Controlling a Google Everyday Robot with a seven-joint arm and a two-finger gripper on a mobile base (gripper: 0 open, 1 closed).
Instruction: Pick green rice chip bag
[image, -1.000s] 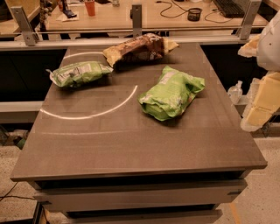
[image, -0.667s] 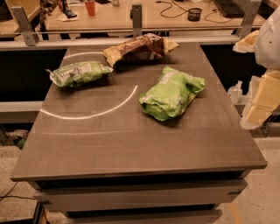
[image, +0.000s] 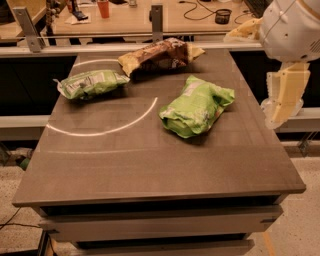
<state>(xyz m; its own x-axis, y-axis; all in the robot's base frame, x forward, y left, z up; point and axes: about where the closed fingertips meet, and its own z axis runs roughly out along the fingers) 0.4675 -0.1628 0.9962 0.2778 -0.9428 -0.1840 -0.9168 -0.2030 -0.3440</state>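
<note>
The green rice chip bag (image: 196, 106) is a large puffy lime-green crinkled bag with a small white label patch. It lies on the brown table (image: 150, 165), right of centre. My gripper (image: 284, 96) hangs at the right edge of the view, beside the table's right edge. It is to the right of the bag, apart from it and holding nothing that I can see. The white round arm joint (image: 292, 27) sits above it.
A smaller, flatter green bag with a white panel (image: 91, 83) lies at the back left. A brown and yellow bag (image: 159, 53) lies at the back centre. A white arc is marked on the tabletop. A workbench with a red cup (image: 103, 8) and cables stands behind.
The arm joint and gripper have shifted slightly left and further into view. The bags have not moved.
</note>
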